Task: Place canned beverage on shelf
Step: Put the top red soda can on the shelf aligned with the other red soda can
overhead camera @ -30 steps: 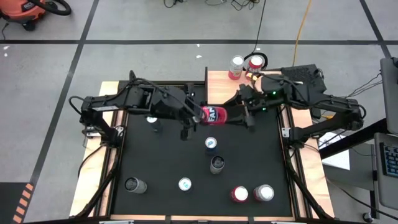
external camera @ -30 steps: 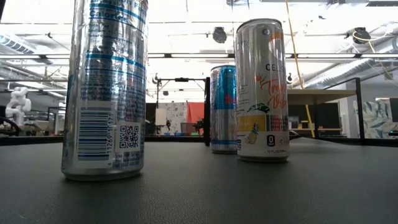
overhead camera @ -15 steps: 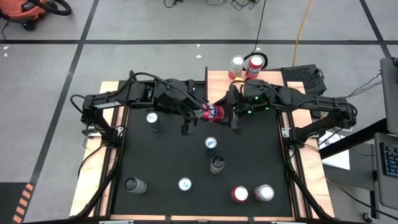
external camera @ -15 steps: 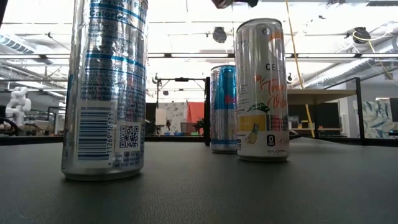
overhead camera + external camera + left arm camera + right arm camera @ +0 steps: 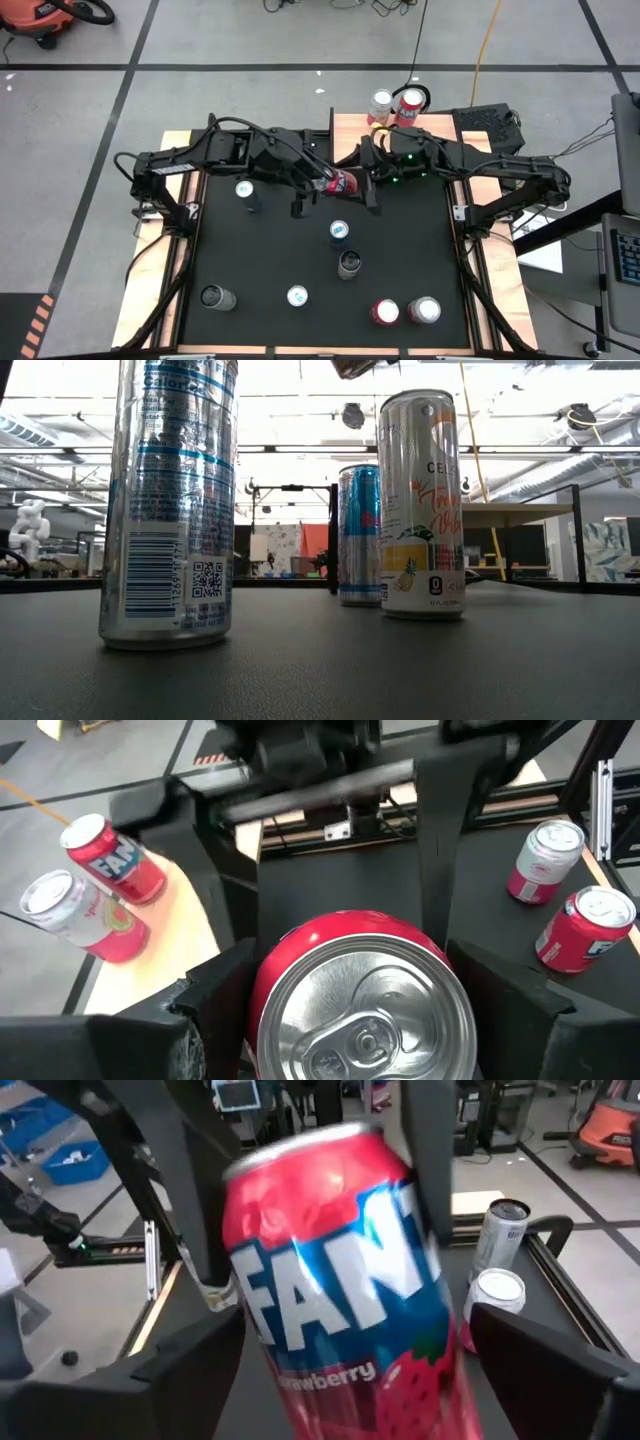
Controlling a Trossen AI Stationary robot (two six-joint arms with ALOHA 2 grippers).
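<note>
With the red can [image 5: 342,183] clamped in my left tool [image 5: 330,185] above the counter [image 5: 400,260], short of the shelf [image 5: 350,130], my wide-open right tool [image 5: 364,185] straddling it could knock it loose.

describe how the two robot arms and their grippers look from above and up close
Both arms are dark, nearly black, built of jointed boxy segments with thin black cables looped along them. The left arm comes in from the table's left side, the right arm from its right; small green lights glow near the right wrist. Each ends in a gripper, the left gripper and the right gripper, with two flat, matte black, wedge-shaped fingers.
</note>
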